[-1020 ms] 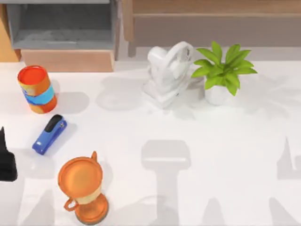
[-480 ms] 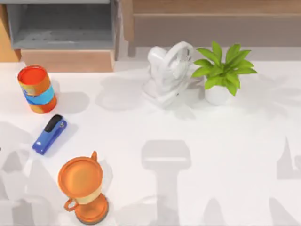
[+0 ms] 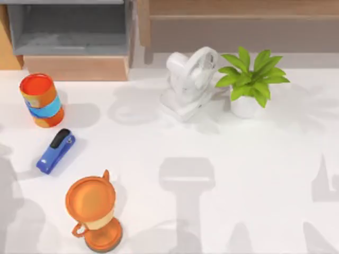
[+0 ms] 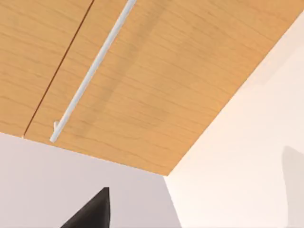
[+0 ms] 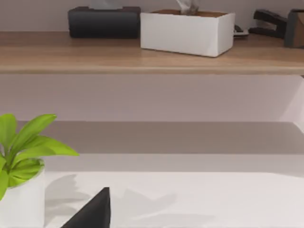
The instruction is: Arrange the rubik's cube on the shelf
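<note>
1. Top view: a white tabletop [image 3: 238, 185] is seen from above, crossed by grey shadows. The long light-brown wooden shelf [image 3: 238, 8] with a grey-brown panel beneath runs along the far edge towards the right. A grey box-like compartment with a wooden base [image 3: 69, 32] is set to the left of it. In front of the shelf, a white desk fan [image 3: 189, 82] is placed just beside a green potted plant in a white pot [image 3: 249, 79]. On the left side, an orange cylindrical can with a blue band [image 3: 41, 99] is stood upright. A blue stapler [image 3: 55, 151] is laid near it, and an orange trophy cup [image 3: 92, 211] is found nearer the front edge.

2. Left wrist view: an orange-brown wooden panel [image 4: 156, 95] is shown at a slant, with a thin white rod handle [image 4: 90, 71] fixed across it and pale surfaces beside it. A dark wedge of the left gripper [image 4: 92, 211] is seen at the frame's edge; whether it is spread or closed cannot be told.

3. Right wrist view: the shelf [image 5: 142, 57] is faced from table height. A black rectangular box [image 5: 103, 21], a white tissue box [image 5: 187, 32] and a black stapler [image 5: 268, 23] are lined up on its board. The potted plant [image 5: 21, 161] is seen on the tabletop [image 5: 213, 199] below. A dark wedge of the right gripper [image 5: 92, 211] is visible; its state cannot be told either.
</note>
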Robot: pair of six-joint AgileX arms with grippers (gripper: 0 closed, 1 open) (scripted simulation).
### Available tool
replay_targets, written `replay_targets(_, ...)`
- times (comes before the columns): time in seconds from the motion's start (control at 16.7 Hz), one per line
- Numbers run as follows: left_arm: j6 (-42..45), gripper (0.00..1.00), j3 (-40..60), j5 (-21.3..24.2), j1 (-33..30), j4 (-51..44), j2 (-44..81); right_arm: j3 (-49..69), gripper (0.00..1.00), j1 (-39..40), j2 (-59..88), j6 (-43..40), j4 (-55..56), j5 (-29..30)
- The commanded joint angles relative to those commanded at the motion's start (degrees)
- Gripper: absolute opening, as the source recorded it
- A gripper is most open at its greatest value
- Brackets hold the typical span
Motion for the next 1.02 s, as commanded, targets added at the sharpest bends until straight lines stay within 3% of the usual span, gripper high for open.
replay_targets(0.54,16.74,1.00,22.01,0.43,-2.00,18.48,21.97,0.00,1.00,0.00,0.00,0.00,0.00,0.00)
replay_targets(1.02,21.04,1.00,28.48,3.03,-5.22,23.64,30.87,0.00,1.00,0.00,0.00,0.00,0.00,0.00)
